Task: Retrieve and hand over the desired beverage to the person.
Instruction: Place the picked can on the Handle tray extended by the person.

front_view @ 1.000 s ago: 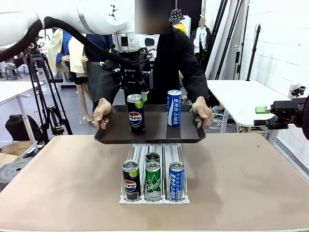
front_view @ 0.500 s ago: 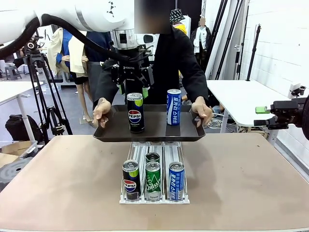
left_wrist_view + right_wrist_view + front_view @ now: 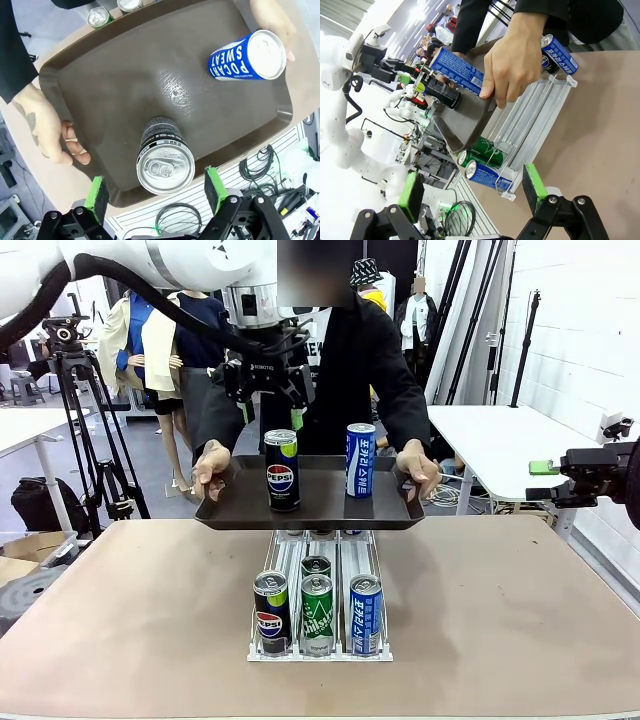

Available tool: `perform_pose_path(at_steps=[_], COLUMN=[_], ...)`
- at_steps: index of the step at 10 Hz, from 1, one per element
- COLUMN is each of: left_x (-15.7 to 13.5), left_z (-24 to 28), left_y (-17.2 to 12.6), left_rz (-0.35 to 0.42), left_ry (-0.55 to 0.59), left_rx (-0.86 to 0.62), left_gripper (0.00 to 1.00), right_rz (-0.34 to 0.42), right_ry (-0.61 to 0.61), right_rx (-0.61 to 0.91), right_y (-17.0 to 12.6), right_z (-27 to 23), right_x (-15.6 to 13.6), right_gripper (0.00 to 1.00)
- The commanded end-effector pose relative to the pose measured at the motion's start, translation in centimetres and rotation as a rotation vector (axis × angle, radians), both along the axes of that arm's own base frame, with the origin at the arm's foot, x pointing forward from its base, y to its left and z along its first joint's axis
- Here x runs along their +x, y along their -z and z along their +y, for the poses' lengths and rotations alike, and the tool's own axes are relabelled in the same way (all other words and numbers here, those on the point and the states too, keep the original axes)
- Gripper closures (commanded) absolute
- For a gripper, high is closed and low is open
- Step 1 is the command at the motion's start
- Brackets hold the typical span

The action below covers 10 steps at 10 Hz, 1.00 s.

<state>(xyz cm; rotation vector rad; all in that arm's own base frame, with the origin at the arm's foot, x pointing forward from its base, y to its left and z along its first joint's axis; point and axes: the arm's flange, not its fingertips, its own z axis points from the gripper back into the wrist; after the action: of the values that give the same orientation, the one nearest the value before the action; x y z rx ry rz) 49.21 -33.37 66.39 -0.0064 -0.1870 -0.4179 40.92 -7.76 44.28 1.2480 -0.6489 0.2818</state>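
Left arm: I see it entering from 10 o'clock in the front view, wrist turned straight down. Left pincer [image 3: 269,412]: I read it as spread wide, green pads [image 3: 97,192] well apart, empty, hanging at 12 o'clock of centre. Right pincer [image 3: 470,192]: spread, nothing between its pads [image 3: 411,195]. Right arm: I see its wrist parked at 3 o'clock, level, off the bench.
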Motion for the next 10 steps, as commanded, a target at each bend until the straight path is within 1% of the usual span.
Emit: perform_pose_path(at_steps=[1, 10], left_x=[-0.05, -0.05], left_z=[-0.08, -0.08], left_y=[0.11, 0.11], left_rz=[0.007, 0.007], left_ry=[0.004, 0.004], left_rx=[-0.007, -0.007], left_gripper=[0.00, 0.00], right_rz=[-0.006, -0.006], right_ry=[-0.001, -0.001], right_rx=[0.014, 0.014], right_y=[-0.07, -0.07], right_z=[0.06, 0.06], right_x=[-0.09, -0.09], right_gripper=[0.00, 0.00])
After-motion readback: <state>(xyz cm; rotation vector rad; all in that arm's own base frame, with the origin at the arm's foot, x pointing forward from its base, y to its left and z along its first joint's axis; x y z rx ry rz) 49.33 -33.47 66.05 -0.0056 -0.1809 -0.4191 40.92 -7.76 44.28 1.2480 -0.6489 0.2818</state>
